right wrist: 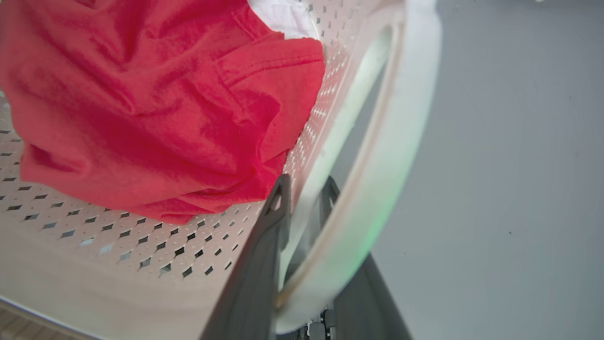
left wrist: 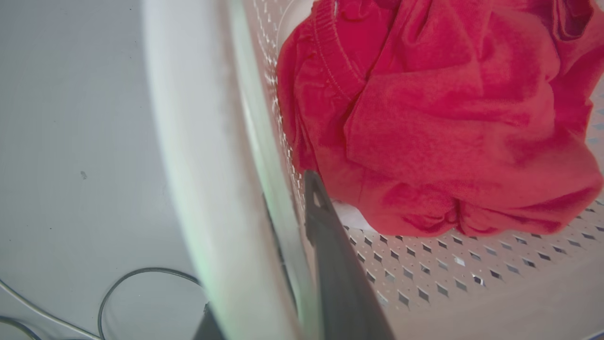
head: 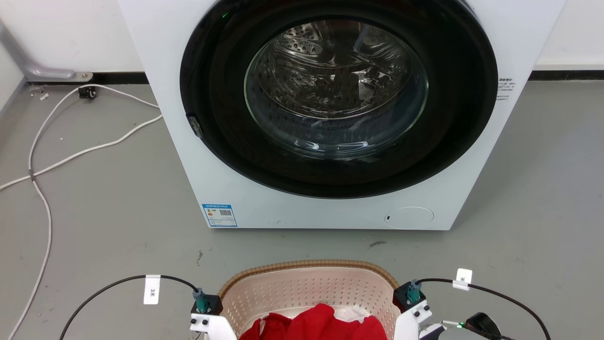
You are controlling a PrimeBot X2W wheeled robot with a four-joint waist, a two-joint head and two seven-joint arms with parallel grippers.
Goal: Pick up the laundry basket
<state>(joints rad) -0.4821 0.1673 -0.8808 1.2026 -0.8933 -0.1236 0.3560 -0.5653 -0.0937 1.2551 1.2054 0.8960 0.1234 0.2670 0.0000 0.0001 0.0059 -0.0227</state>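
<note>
- We count one laundry basket (head: 306, 288), one washing machine (head: 330, 113), two pincers.
- The basket holds red clothing (head: 314, 326) over something white.
- The basket sits at bottom centre, on the floor (head: 94, 212): cream perforated walls, brown woven rim.
- Left pincer (left wrist: 288, 208) pinching its left side handle (left wrist: 198, 165); right pincer (right wrist: 302, 193) pinching its right handle.

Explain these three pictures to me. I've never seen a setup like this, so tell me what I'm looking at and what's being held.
A two-armed robot faces a washer on a grey floor. The top picture comes from its head camera, looking down. The other two come from cameras on its wrists. Before it sits a basket holding red cloth. Each arm ends in a two-fingered claw. The left claw straddles one white handle, one finger inside the basket and one outside. The right claw straddles the other handle. Whether they squeeze tight is unclear.
</note>
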